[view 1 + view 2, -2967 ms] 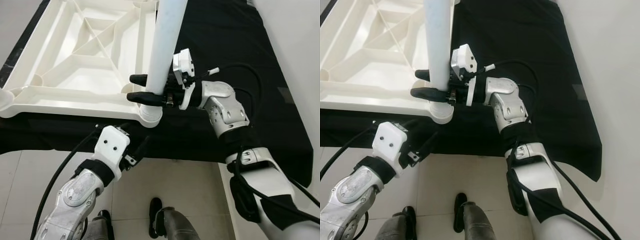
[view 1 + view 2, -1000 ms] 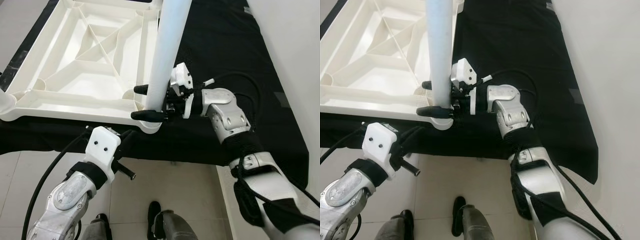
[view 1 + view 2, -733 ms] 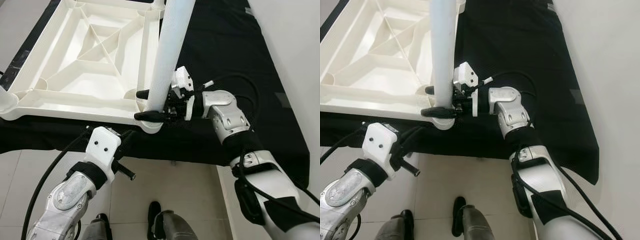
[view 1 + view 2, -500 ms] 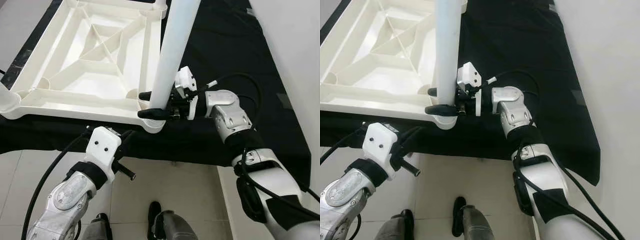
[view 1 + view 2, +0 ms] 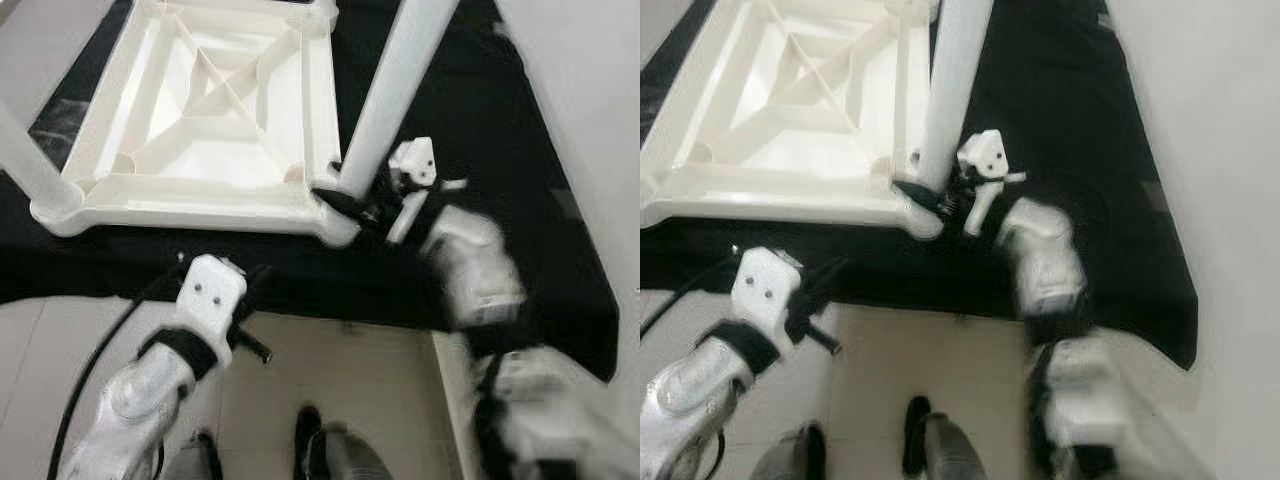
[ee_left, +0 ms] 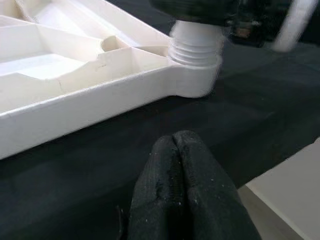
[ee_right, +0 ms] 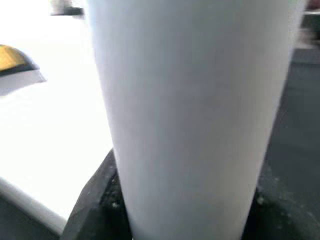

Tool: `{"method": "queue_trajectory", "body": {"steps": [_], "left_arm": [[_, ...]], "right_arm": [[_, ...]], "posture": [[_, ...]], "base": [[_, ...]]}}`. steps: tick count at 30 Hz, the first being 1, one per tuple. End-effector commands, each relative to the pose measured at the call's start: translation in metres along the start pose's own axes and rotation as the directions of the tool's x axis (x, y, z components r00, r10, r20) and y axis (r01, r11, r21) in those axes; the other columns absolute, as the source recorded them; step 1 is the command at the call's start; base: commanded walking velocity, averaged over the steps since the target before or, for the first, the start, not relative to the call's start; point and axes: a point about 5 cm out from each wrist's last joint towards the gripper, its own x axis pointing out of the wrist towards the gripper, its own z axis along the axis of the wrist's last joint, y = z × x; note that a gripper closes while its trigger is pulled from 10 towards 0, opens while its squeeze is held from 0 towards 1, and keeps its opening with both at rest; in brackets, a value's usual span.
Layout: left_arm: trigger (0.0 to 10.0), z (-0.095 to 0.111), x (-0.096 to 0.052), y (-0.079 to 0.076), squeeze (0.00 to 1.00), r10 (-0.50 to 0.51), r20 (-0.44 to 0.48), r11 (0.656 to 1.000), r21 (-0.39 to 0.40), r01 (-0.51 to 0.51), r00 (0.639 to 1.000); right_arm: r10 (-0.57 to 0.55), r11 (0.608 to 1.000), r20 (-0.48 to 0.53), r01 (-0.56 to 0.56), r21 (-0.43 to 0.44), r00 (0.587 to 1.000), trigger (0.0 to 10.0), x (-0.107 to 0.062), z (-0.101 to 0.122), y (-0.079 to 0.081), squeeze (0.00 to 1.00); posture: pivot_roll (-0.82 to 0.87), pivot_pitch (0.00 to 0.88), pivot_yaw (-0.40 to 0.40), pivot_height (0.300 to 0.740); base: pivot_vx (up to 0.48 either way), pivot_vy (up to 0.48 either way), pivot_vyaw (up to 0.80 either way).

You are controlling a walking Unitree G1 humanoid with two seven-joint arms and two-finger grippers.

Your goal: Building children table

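Since a second ago the tabletop has slid to the right on the cloth, while the head camera has not moved; against the tabletop, the right arm has also carried the leg so that it leans further toward the robot's right.

The upturned white tabletop (image 5: 190, 110) lies ribs-up on a black cloth (image 5: 480, 90) spread over a low surface, with pale floor tiles (image 5: 330, 390) at the near edge. A second leg (image 5: 25, 155) already stands in the near left corner socket; the far corners are cut off or too blurred to judge.

The white table leg (image 5: 395, 95) rises out of the near right corner socket (image 6: 196, 67), where the left wrist view shows threads still exposed above the collar, so it is probably not screwed fully home. The right gripper (image 5: 345, 205) clamps the leg just above that socket, its black fingers (image 7: 97, 190) closed on either side of the tube.

The left gripper (image 6: 180, 190) hangs below the table's near edge, just in front of the cloth, fingers pressed together on nothing.

As a judgement, the build is partway: at least two legs are in place, this one needs more turning to seat, and any remaining corners plus flipping the table upright are still to do.
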Motion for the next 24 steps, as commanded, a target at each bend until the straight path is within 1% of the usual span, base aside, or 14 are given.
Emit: {"method": "queue_trajectory", "body": {"steps": [1,5,7,8,9,10,13,14,16,17,20,21,23,24], "left_arm": [[10.0,-0.004,-0.002,-0.004,0.00,-0.018,-0.020,1.000,-0.017,0.018,1.000],[10.0,-0.005,0.000,-0.005,0.00,-0.034,-0.022,0.999,-0.010,0.034,0.999],[10.0,-0.005,0.001,-0.005,0.00,-0.029,-0.015,0.999,-0.019,0.028,0.999],[10.0,-0.005,0.002,-0.005,0.00,-0.024,-0.011,0.999,-0.024,0.024,1.000],[10.0,-0.005,0.002,-0.005,0.00,-0.024,-0.011,0.999,-0.024,0.024,1.000],[10.0,-0.006,0.002,-0.006,0.00,-0.022,-0.011,0.999,-0.029,0.022,1.000],[10.0,-0.007,0.002,-0.006,0.00,-0.024,-0.013,0.999,-0.028,0.024,1.000],[10.0,-0.007,0.003,-0.006,0.00,-0.025,-0.013,0.999,-0.027,0.025,1.000],[10.0,-0.007,0.003,-0.006,0.00,-0.025,-0.013,0.999,-0.027,0.025,1.000],[10.0,-0.007,0.005,-0.007,0.00,-0.028,-0.009,0.999,-0.026,0.027,1.000],[10.0,-0.007,0.007,-0.007,0.00,-0.031,-0.007,0.999,-0.026,0.031,1.000],[10.0,-0.007,0.007,-0.007,0.00,-0.032,-0.007,0.999,-0.025,0.031,0.999],[10.0,-0.007,0.007,-0.007,0.00,-0.032,-0.007,0.999,-0.023,0.032,0.999],[10.0,-0.007,0.007,-0.007,0.00,-0.032,-0.006,0.999,-0.021,0.032,0.999]], "right_arm": [[-0.020,0.999,-0.167,0.027,0.037,0.986,0.0,-0.014,-0.029,0.011,0.00],[0.038,0.996,-0.154,-0.026,0.081,0.987,0.0,-0.006,-0.031,0.031,0.00],[0.048,0.997,-0.149,-0.039,0.064,0.988,0.0,-0.002,-0.029,0.030,0.00],[0.046,0.998,-0.149,-0.038,0.051,0.988,2.8,0.001,-0.026,0.029,0.00],[0.046,0.998,-0.149,-0.038,0.051,0.988,2.8,0.001,-0.026,0.029,0.00],[0.024,1.000,-0.147,-0.022,0.017,0.989,10.0,0.005,-0.021,0.026,0.00],[0.014,1.000,-0.151,-0.012,0.014,0.988,10.0,0.004,-0.017,0.028,0.00],[0.009,1.000,-0.153,-0.007,0.014,0.988,10.0,0.005,-0.014,0.028,0.30],[0.009,1.000,-0.153,-0.007,0.014,0.988,10.0,0.005,-0.014,0.028,0.30],[0.080,0.995,-0.112,-0.071,0.074,0.991,10.0,0.015,-0.002,0.020,1.00],[0.180,0.979,-0.024,-0.177,0.099,0.983,10.0,0.026,0.015,0.014,1.00],[0.271,0.958,0.013,-0.271,0.090,0.963,10.0,0.029,0.023,0.014,0.00],[0.412,0.907,0.040,-0.414,0.078,0.910,10.0,0.031,0.031,0.016,0.00],[0.524,0.848,0.047,-0.526,0.059,0.850,10.0,0.029,0.035,0.020,0.00]], "posture": [[0.06,0.323,-0.142,0.740],[0.06,0.312,-0.142,0.740],[0.05,0.303,-0.145,0.740],[0.06,0.302,-0.148,0.740],[0.06,0.302,-0.148,0.740],[0.06,0.298,-0.147,0.740],[0.06,0.298,-0.147,0.740],[0.05,0.294,-0.147,0.740],[0.05,0.294,-0.147,0.740],[0.06,0.285,-0.147,0.740],[0.06,0.284,-0.147,0.740],[0.07,0.279,-0.148,0.740],[0.07,0.274,-0.150,0.740],[0.07,0.272,-0.151,0.740]], "base": [[0.000,0.000,0.00],[0.000,0.000,0.00],[0.000,0.000,0.00],[0.000,0.000,0.00],[0.000,0.000,0.00],[0.000,0.000,0.00],[0.000,0.000,0.00],[0.000,0.000,0.00],[0.000,0.000,0.00],[0.000,0.000,0.00],[0.000,0.000,0.00],[0.000,0.000,0.00],[0.000,0.000,0.00],[0.000,0.000,0.00]]}}
